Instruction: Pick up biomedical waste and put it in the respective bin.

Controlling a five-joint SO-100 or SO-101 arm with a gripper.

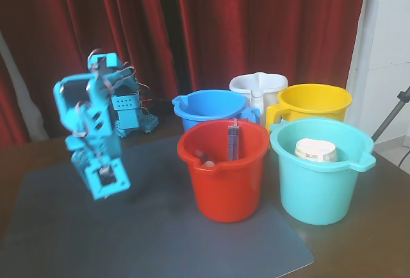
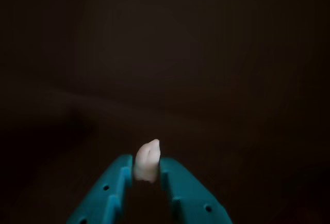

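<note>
A dark red pleated curtain [image 1: 211, 22] is hanging behind the brown tabletop [image 1: 359, 239]. A grey rectangular mat [image 1: 147, 239] is lying on it. At the mat's 3 o'clock, a thin clear plastic syringe [image 1: 233, 138] is standing upright, and a white round tub [image 1: 315, 150] is resting further toward 3 o'clock.

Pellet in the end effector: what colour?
White, clearest in the wrist view: pellet pinched by the end effector.

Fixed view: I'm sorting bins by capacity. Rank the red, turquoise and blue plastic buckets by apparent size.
1. Turquoise plastic bucket, slightly largest
2. Red plastic bucket, close behind
3. Blue plastic bucket, though farther away and partly hidden, so unsure
</note>
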